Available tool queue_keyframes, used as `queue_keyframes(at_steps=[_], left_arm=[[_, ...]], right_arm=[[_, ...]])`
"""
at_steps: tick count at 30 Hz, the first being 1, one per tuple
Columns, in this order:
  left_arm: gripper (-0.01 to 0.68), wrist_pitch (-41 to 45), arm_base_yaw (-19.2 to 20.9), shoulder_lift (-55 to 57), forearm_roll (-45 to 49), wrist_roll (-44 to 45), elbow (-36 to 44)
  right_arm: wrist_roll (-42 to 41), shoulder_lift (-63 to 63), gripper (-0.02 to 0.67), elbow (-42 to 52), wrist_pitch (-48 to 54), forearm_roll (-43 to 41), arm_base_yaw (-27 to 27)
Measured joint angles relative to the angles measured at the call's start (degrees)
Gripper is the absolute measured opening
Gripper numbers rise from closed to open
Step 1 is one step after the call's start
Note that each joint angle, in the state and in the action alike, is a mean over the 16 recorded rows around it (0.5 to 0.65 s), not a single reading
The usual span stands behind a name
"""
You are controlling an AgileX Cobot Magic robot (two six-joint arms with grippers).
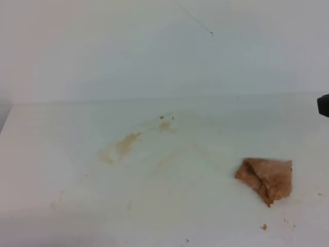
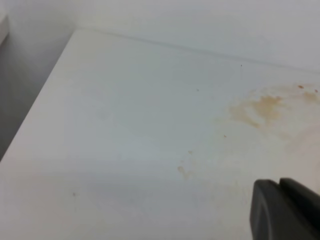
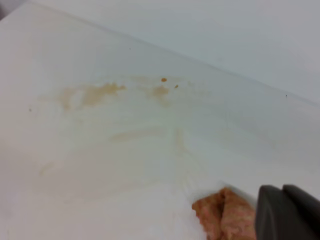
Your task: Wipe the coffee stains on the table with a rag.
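Only a dark corner of each gripper shows. The right gripper sits at the lower right of its wrist view, the left gripper at the lower right of its own, and I cannot tell whether either pair of jaws is apart or together. Neither holds anything that I can see.

The rag lies loose on the surface, lower right of the high view, just beside the right gripper in the wrist view.

The coffee stains sit left of centre, well apart from the rag, with a smaller blotch near the middle and pale streaks fanning between. To my eye the job looks part done: thin smears, but tan patches are left to wipe.

No writing, brand or label is readable anywhere.
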Motion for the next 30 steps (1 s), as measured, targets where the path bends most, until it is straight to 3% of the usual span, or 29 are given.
queue_keyframes(at_steps=[7,14,22,30], left_arm=[[0.001,0.04,-0.05,0.00,0.00,0.00,0.00],[0.001,0.04,-0.10,0.00,0.00,0.00,0.00],[0.001,0.04,-0.11,0.00,0.00,0.00,0.00],[0.001,0.04,-0.11,0.00,0.00,0.00,0.00]], right_arm=[[0.02,-4.66,0.000,2.20,-0.01,1.41,-2.33],[-1.07,-17.79,0.000,8.05,-1.23,0.64,-8.91],[-2.49,-37.09,-0.001,20.30,-6.20,-5.06,-16.09],[-2.79,-51.20,-0.002,35.93,-11.83,-9.62,-17.95]])
